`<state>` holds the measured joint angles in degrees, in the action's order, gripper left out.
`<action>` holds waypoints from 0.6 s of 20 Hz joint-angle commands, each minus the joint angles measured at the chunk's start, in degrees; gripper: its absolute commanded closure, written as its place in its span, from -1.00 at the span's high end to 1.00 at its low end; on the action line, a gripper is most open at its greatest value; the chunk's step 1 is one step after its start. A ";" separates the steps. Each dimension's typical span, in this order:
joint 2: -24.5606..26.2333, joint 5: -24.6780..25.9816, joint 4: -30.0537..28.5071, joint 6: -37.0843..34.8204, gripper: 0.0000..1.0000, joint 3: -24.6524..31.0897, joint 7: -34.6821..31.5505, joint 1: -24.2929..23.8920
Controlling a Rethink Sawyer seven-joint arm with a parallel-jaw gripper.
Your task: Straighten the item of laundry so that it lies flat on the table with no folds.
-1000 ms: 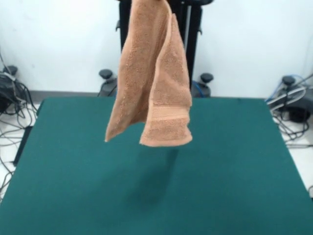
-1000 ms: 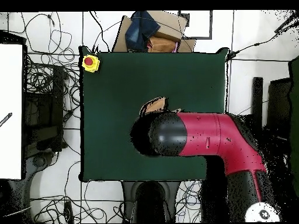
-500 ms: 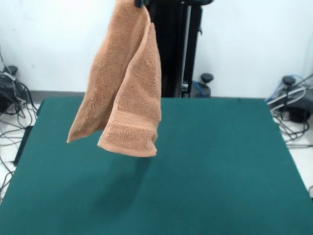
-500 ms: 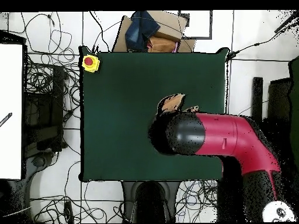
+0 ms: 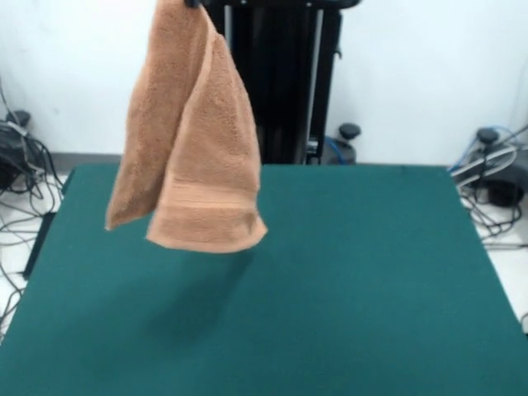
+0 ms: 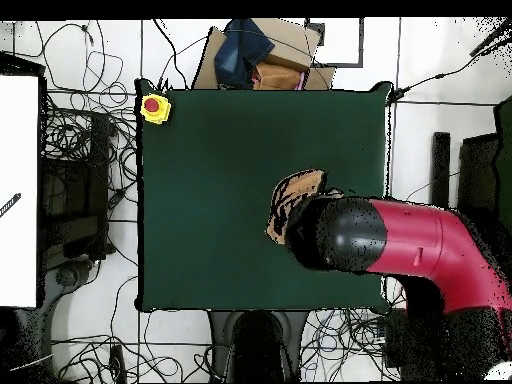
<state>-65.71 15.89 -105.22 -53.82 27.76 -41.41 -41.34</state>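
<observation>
Above the table (image 5: 371, 272), the towel (image 5: 190, 140) hung in the air, clear of the green top, with its shadow on the felt below. Its top was pinched at the upper edge of the front view, where only a dark tip of the gripper (image 5: 194, 3) showed. The claw was clamped on the towel's top, since nothing else held the cloth up.

Key relation: the towel lay straight below the claw, long axis vertical, doubled on itself into two hanging layers. One woven band ran across near the bottom hem. The lower edge flared a bit sideways, tilted rather than plumb.

From overhead, the red and black arm (image 6: 400, 245) covered most of the cloth; only a bunch of towel (image 6: 295, 200) poked out past the arm's black end, over the half of the table nearer the arm.

Judgement: the task wasn't far along, since the cloth was folded and off the surface. Next move probably needs lowering so the bottom hem touches first, then dragging so the layers lay out.
</observation>
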 commanded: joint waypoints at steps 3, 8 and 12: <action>-3.22 1.39 0.94 4.82 -1.00 0.92 -1.74 -0.06; -4.73 3.73 2.50 8.83 -1.00 -0.08 -4.32 0.95; -7.24 6.29 3.83 10.39 -1.00 -1.58 -6.21 2.42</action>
<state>-70.03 16.84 -102.54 -47.65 27.76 -41.41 -41.01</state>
